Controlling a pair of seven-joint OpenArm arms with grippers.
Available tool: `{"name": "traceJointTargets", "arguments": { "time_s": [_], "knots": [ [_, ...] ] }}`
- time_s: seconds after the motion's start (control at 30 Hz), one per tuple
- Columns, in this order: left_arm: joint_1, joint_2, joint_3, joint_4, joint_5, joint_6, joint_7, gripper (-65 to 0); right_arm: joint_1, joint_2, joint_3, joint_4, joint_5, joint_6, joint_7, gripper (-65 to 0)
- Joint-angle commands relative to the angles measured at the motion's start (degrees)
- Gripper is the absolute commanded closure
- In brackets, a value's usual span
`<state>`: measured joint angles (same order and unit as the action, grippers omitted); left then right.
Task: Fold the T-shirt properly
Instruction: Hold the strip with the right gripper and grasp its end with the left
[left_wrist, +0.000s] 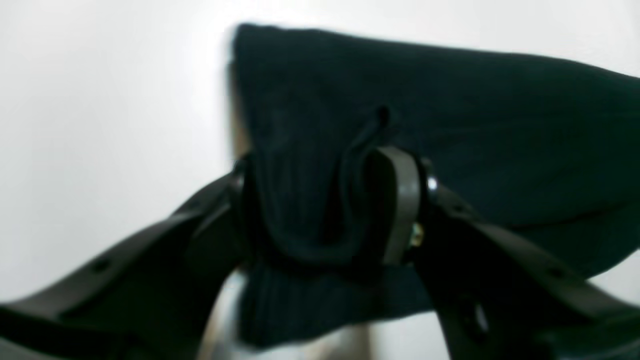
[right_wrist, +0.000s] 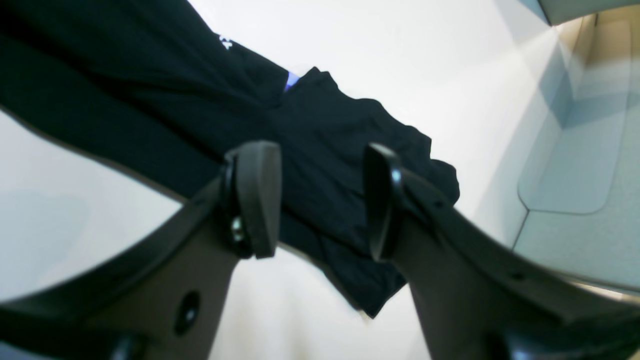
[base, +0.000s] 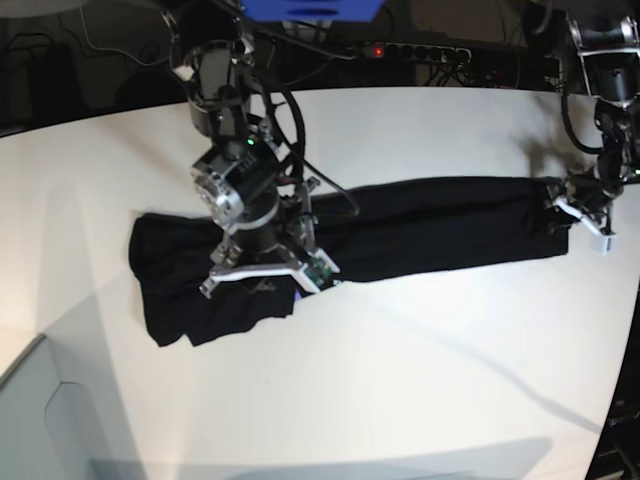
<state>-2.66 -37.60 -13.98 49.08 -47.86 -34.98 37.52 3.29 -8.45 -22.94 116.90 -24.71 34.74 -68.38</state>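
Left gripper (left_wrist: 325, 210): you had it part open over the T-shirt's (base: 420, 230) bunched edge at 3 o'clock.
Right gripper (right_wrist: 320, 200): jaws spread, nothing held, above the shirt's 9 o'clock end.
T-shirt: stretched across your table (base: 420, 380).

Lighting is bright and even. The white table (base: 420, 330) is near overexposed; the T-shirt (base: 430, 230) shows almost no detail. Left wrist view: heavily blurred, the cloth at the left hand (left_wrist: 325, 210) soft-edged. Right wrist view: sharper, with the right hand (right_wrist: 320, 200) bowed by wide-angle distortion. Soft arm shadows cross the table.
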Motion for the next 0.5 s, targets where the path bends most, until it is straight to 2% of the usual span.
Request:
{"name": "traceJointTargets", "arguments": {
  "time_s": [0.0,0.27,0.3,0.37,0.43,0.47],
  "knots": [
    [0.6,0.2,1.0,-0.3,2.4,0.4,4.4,-30.9,1.0,-0.6,-0.1,1.0,-0.1,0.7,0.7,-26.5],
    [-0.6,0.3,0.7,-0.4,2.8,0.4,7.4,-30.4,0.8,-0.6,-0.1,1.0,-0.1,0.7,0.6,-26.5],
    [-0.6,0.3,0.7,-0.4,2.8,0.4,7.4,-28.4,0.8,-0.6,-0.1,1.0,-0.1,0.7,0.6,-26.4],
    [-0.6,0.1,0.7,-0.4,2.8,0.8,7.4,-17.9,0.7,-0.6,-0.1,1.0,-0.1,0.7,0.6,-26.4],
    [-0.6,0.0,0.7,-0.3,2.8,1.0,7.4,-1.9,0.7,-0.6,-0.1,1.0,-0.1,0.7,0.6,-26.4],
    [-0.7,-0.1,0.7,0.0,2.8,1.0,7.7,0.0,0.7,-0.6,-0.1,1.0,-0.1,0.7,0.6,-26.4]
  ]
}}
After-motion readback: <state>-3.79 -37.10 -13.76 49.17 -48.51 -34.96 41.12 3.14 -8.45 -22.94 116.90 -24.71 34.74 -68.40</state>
